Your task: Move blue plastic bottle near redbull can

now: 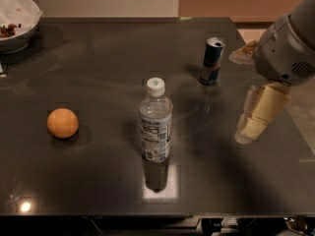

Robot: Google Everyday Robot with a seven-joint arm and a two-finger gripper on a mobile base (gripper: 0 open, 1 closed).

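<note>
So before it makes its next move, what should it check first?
1. The blue plastic bottle stands upright: ok.
2. The redbull can stands upright, back right: ok.
3. The gripper is at the bottle: not ok; it hangs over the right side of the table, apart from bottle and can.
4. Bottle beside can: not ok, not yet done.
5. The orange lies off the route, far left: ok.

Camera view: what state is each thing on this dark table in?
blue plastic bottle: upright, capped, mid-table, ungrasped.
redbull can: upright, far right, apart from bottle.
orange: resting at left.
bowl: far-left corner, partly cropped.
end effector: above the table's right edge, holding nothing.
</note>
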